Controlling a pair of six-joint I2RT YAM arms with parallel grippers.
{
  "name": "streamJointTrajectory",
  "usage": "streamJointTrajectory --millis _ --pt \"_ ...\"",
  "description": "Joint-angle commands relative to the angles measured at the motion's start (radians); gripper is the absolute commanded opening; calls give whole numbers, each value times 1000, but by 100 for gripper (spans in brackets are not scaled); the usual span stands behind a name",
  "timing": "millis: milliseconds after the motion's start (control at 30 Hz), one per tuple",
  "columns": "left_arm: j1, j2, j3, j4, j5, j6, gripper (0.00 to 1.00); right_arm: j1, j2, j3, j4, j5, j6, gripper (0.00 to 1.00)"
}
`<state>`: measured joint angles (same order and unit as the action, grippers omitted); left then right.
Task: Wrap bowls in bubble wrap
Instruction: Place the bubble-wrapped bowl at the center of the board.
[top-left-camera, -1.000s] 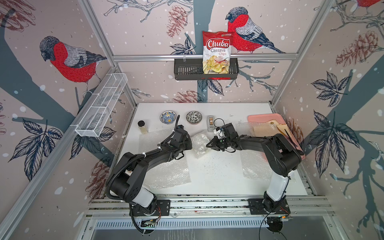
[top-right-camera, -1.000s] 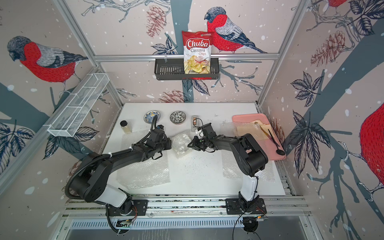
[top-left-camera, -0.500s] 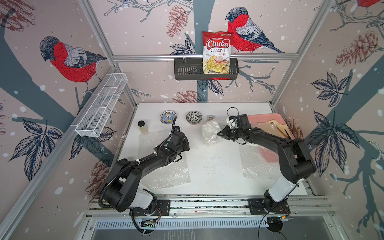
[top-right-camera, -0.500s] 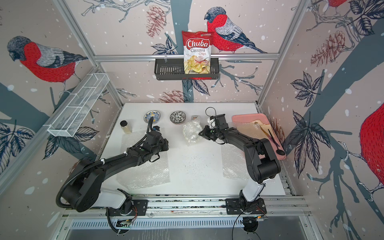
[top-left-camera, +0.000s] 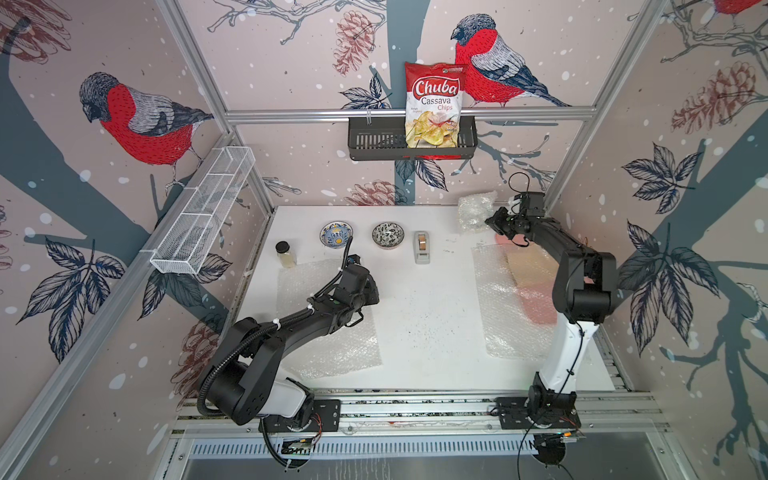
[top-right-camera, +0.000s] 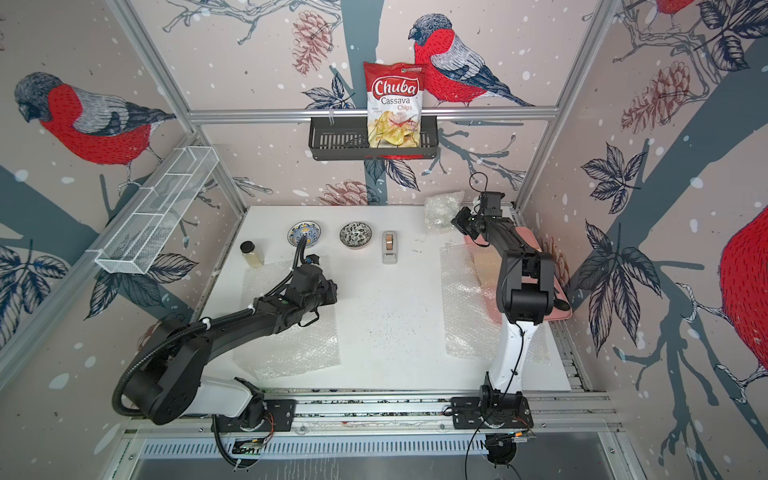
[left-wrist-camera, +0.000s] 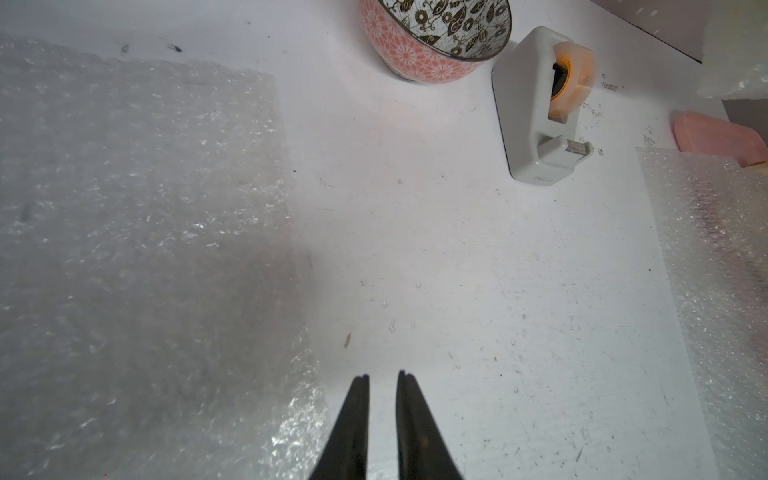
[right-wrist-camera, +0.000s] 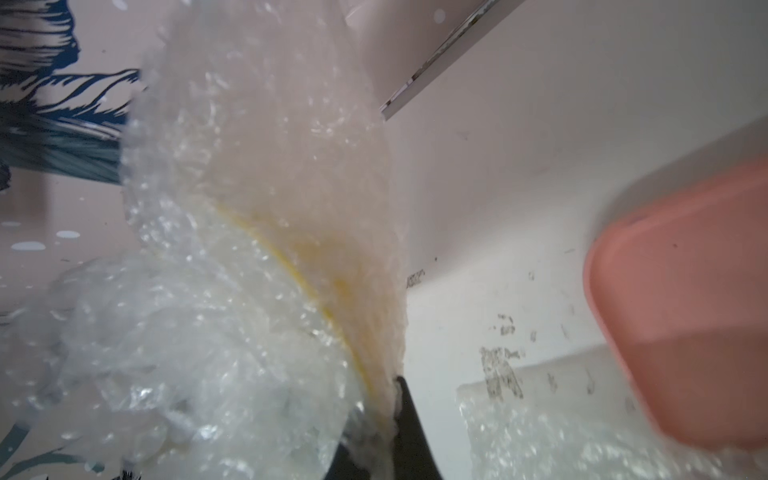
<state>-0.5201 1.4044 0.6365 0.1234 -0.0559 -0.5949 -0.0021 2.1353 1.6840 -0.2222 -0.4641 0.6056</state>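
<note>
Bubble wrap bundle pinched in right jaws, arm stretched rearward.

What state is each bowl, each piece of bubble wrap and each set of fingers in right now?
Blue-and-yellow bowl: upright, unwrapped.
Black-and-white bowl: upright, unwrapped.
Bubble-wrap bundle: bunched up, gripped.
Left bubble-wrap sheet: lying flat.
Right bubble-wrap sheet: lying flat.
Left gripper: fingers narrowly apart, empty.
Right gripper: fingers shut on the bundle.
</note>
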Motion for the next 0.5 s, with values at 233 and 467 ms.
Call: streamJointTrajectory --millis 233,467 --pt "1 -54 -44 17 -22 -28 19 16 247 289 -98 -44 30 14" --pt "1 -51 -47 10 -25 -25 19 19 268 302 -97 -49 31 17"
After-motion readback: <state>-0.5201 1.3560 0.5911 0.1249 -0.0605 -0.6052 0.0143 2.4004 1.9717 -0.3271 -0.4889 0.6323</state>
